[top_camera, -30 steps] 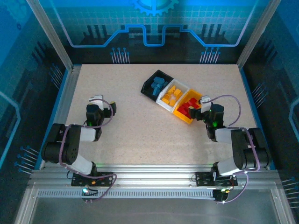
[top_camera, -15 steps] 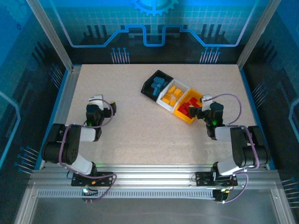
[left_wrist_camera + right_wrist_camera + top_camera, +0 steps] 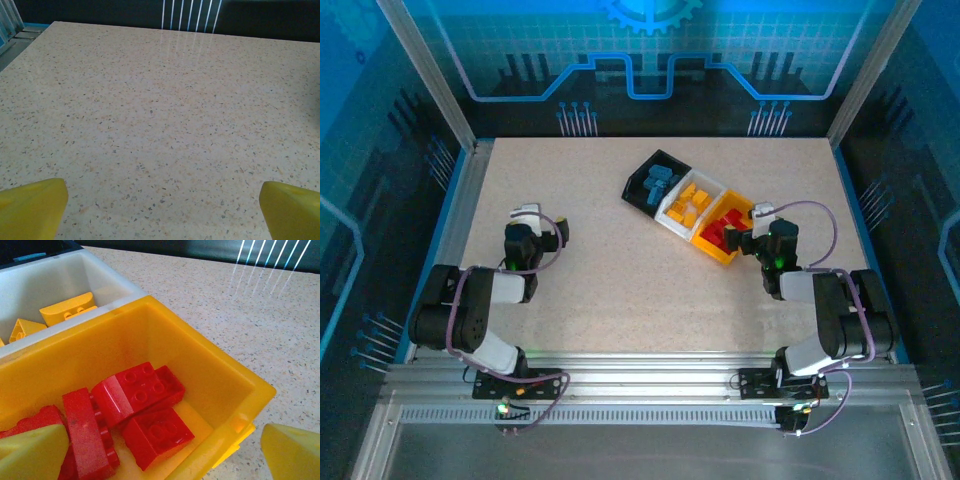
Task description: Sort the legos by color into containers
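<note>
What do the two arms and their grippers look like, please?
The left arm and right arm are made of rounded black and light-grey segments, each with a looping lilac cable. A small green light glows near the right wrist. The left fingers and right fingers are yellow wedges.

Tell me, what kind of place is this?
Probably a robot lab test cell: left arm and right arm bolted at a speckled table, an aluminium frame post, red legos sorted into a yellow-orange bin.

Three joined bins (image 3: 720,257) sit right of centre on the worktop (image 3: 610,290), legos (image 3: 692,203) inside; the right pincer (image 3: 752,240) is at the row's lower-right end.
</note>
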`<control>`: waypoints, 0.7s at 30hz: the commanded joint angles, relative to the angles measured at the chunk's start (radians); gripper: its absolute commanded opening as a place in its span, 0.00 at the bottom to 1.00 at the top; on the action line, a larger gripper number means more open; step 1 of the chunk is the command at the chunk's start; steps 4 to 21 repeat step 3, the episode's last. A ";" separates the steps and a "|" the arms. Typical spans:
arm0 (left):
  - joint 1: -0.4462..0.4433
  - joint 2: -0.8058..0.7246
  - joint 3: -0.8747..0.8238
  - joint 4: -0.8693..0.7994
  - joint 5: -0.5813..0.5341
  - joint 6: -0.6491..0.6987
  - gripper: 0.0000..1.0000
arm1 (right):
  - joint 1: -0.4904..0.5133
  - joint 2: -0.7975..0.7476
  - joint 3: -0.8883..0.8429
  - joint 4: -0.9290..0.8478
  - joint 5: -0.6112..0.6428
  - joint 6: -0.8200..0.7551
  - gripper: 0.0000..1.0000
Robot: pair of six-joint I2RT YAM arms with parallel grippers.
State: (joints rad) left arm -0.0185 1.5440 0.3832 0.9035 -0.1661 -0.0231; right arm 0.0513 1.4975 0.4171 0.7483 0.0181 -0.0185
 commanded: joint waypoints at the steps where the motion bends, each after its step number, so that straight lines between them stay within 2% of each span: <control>1: 0.007 0.006 -0.009 0.031 0.020 0.009 0.99 | 0.004 0.009 0.017 0.005 0.015 0.005 1.00; 21: 0.006 0.006 -0.009 0.031 0.020 0.009 0.99 | 0.004 0.009 0.015 0.006 0.017 0.005 1.00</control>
